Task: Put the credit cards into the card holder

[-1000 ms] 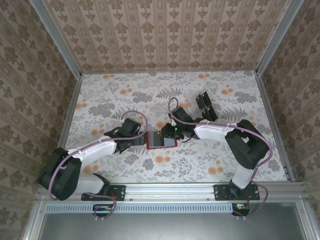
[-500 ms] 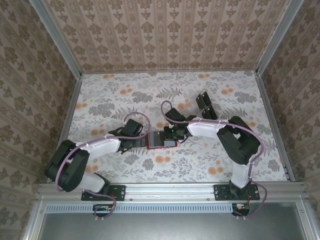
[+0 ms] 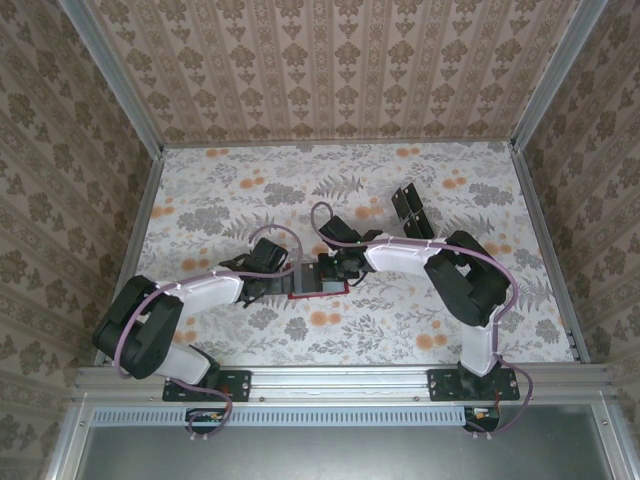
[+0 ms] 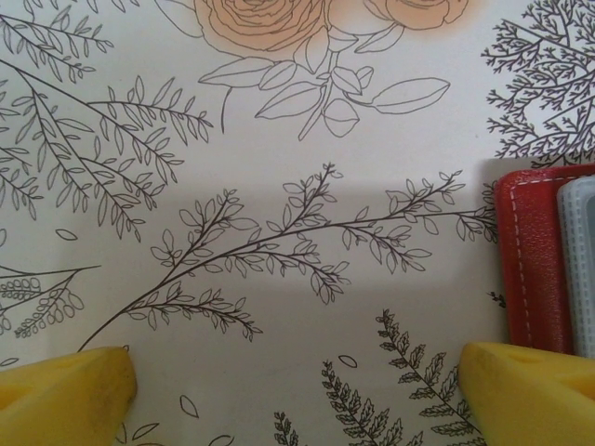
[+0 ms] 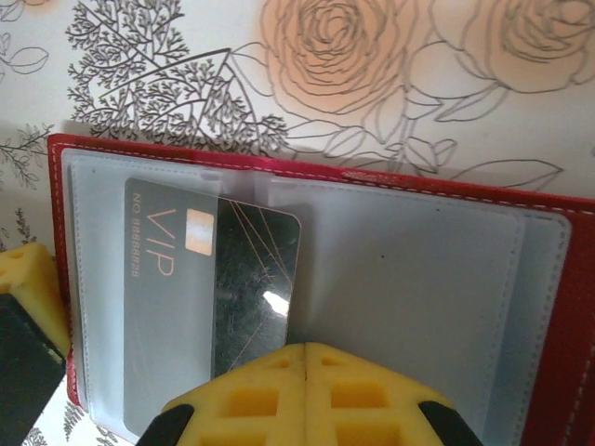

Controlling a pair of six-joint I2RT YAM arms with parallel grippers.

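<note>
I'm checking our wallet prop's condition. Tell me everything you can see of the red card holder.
The card holder lies open and flat on the floral table, a red leather-like cover with pale stitching and translucent greyish sleeves inside. A dark VIP card sits partway in one sleeve, the shut right gripper at its edge. The open left gripper stands beside it.

— How much of the credit card (image 5: 177, 307) shows?
— Its lower edge is hidden behind the right gripper (image 5: 306, 395), and a cloudy sleeve (image 5: 139, 279) blurs its left part.
— And the card holder (image 5: 186, 154)?
— It runs off the bottom of the wrist view. From above, the spare cards (image 3: 410, 210) are too small to count.
</note>
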